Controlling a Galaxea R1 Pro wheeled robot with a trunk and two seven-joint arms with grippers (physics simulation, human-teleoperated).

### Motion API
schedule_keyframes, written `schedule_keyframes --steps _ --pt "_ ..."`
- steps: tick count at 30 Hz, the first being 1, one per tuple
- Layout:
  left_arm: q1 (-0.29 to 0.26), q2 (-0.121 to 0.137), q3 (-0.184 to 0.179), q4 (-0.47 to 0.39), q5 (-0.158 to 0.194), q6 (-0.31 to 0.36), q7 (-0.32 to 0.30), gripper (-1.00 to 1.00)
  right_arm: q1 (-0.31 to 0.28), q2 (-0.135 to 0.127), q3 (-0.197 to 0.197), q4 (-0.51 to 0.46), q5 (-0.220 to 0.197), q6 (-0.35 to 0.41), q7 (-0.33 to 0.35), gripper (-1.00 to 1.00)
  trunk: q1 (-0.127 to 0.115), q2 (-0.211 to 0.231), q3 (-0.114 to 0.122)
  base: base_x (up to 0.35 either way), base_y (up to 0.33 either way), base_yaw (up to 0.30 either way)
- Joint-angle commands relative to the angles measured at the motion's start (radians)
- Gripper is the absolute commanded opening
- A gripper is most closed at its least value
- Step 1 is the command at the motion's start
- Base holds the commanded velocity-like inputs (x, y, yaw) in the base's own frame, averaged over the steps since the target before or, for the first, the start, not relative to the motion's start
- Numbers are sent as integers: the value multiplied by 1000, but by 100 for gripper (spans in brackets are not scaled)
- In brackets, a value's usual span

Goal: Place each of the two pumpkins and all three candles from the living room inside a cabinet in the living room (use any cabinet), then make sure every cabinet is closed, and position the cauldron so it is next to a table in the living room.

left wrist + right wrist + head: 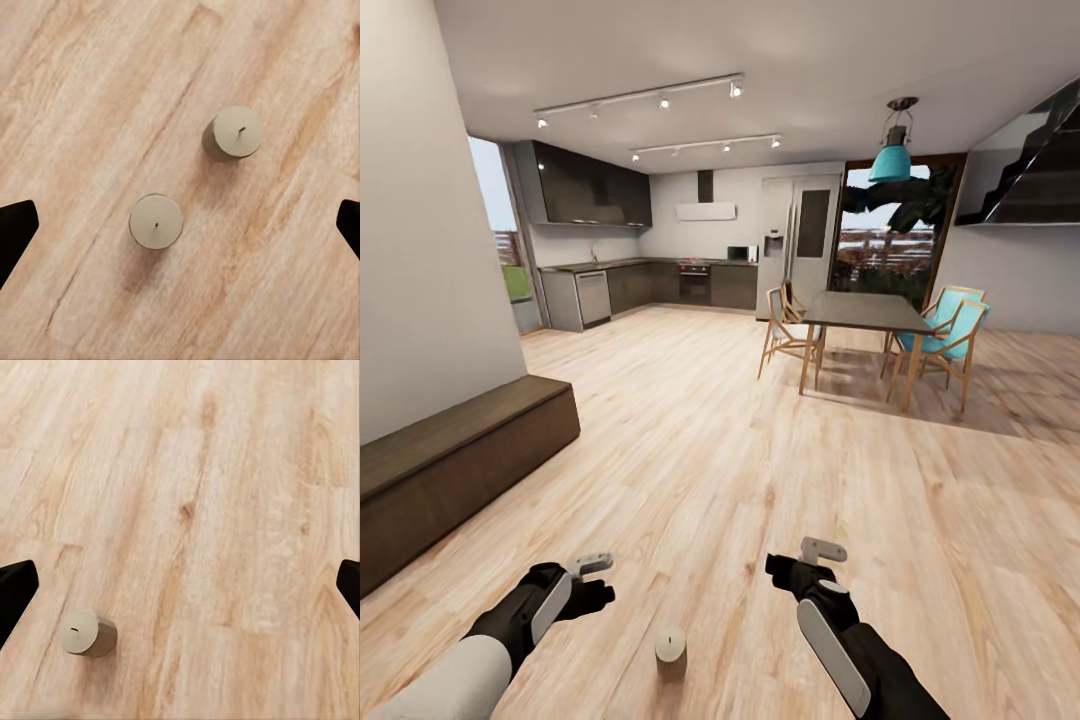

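A short beige candle stands upright on the wood floor between my two arms. The left wrist view looks down on two such candles standing apart on the planks, well below my open left gripper. My right gripper is open too and hangs over the floor, with one candle off to one side. The long dark-brown cabinet runs along the left wall, its fronts shut. The pumpkins, the cauldron and the table are out of view.
Open wood floor stretches ahead. A dark-topped dining set with wooden and teal chairs stands at the right middle. A kitchen lines the far wall, and a staircase rises at the upper right.
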Motion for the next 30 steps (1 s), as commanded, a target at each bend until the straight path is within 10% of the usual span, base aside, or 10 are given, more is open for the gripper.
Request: schedule_keyframes --steps 1,13,30 --pt "0 2 -8 -2 10 4 3 100 -1 0 2 -7 -7 3 -1 100 4 -8 -4 0 0 0" --pt "2 2 -12 27 11 -5 -55 100 128 -8 -2 -427 -5 190 56 100 50 -92 -42 0 0 0" --pt "4 4 -8 77 13 -68 -57 100 145 -10 1 -488 -6 215 57 100 115 -211 -95 0 0 0"
